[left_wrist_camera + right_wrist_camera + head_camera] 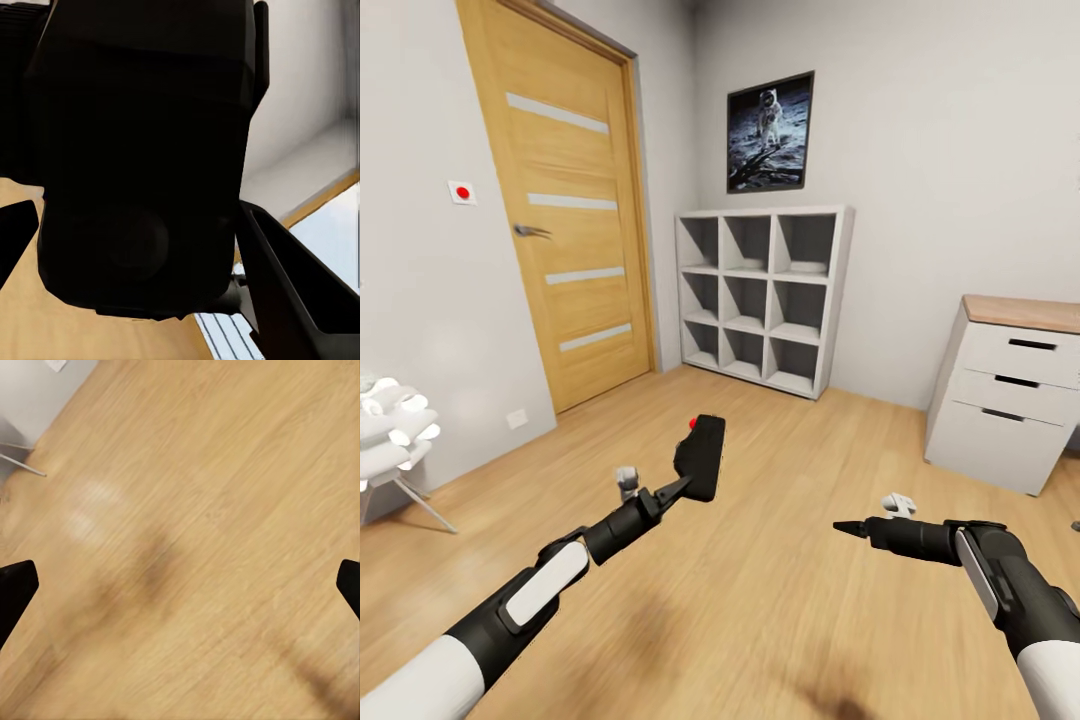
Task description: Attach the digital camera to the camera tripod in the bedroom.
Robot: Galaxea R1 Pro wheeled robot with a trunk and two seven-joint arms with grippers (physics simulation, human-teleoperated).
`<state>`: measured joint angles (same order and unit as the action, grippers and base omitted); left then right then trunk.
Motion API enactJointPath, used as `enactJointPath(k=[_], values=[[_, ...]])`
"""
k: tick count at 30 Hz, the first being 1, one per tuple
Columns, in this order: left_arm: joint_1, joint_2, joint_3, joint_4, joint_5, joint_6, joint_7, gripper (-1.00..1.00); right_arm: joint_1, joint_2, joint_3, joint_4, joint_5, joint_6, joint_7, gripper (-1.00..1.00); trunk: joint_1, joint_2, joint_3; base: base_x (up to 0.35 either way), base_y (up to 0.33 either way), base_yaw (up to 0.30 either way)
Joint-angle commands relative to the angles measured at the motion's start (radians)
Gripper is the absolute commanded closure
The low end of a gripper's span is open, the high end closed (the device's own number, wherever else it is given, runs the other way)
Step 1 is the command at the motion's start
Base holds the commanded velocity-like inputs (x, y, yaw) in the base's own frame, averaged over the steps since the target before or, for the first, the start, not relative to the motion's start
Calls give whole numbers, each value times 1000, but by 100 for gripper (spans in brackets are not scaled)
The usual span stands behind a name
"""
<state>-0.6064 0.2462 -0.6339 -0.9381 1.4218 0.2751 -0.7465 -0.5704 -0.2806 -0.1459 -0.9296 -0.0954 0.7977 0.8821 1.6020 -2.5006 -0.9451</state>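
Note:
My left gripper (678, 487) is shut on the digital camera (702, 458), a small black box with a red button on its upper end, held above the wood floor in the middle of the head view. In the left wrist view the camera (142, 165) looms dark and close between the fingers (300, 292). My right gripper (850, 528) hovers at the lower right, pointing left. In the right wrist view its fingertips (15, 585) stand wide apart, open, over bare floor. The camera tripod is out of view.
A light wood door (570, 200) is at the left and white cube shelves (765, 295) stand in the far corner under a framed astronaut picture (770, 130). A white drawer unit (1010, 390) is at the right, a white chair (390, 430) at the left edge.

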Motion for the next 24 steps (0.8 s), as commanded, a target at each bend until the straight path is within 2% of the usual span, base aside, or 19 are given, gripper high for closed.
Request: enactJointPath(k=[1,5,18,21,22,23,24], values=[[-1,3,-3,4,10,7,-12,100,0,0,-1,0,-7,8,-2,-100,-1,0,3,0,0,0],[-1,13,-4,21,16,7,-45,100,0,0,-1,0,-8,7,-2,-100,-6,8,18,0,0,0],[-1,10,-7,22,9,6,-34,100,0,0,-1,0,-17,7,-2,-100,-56,99,58,0,0,0],[-1,7,-8,22,7,6,22,100,-1,0,-1,0,-14,7,-2,-100,-67,120,68,0,0,0],[-1,6,-9,19,5,6,97,100,0,0,-1,0,-13,7,-2,-100,-71,127,71,0,0,0],[-1,6,-9,18,5,6,120,100,0,0,-1,0,-12,7,-2,-100,-75,134,74,0,0,0],[-1,5,-9,15,5,6,171,100,0,0,-1,0,-12,7,-2,-100,-79,141,77,0,0,0]])
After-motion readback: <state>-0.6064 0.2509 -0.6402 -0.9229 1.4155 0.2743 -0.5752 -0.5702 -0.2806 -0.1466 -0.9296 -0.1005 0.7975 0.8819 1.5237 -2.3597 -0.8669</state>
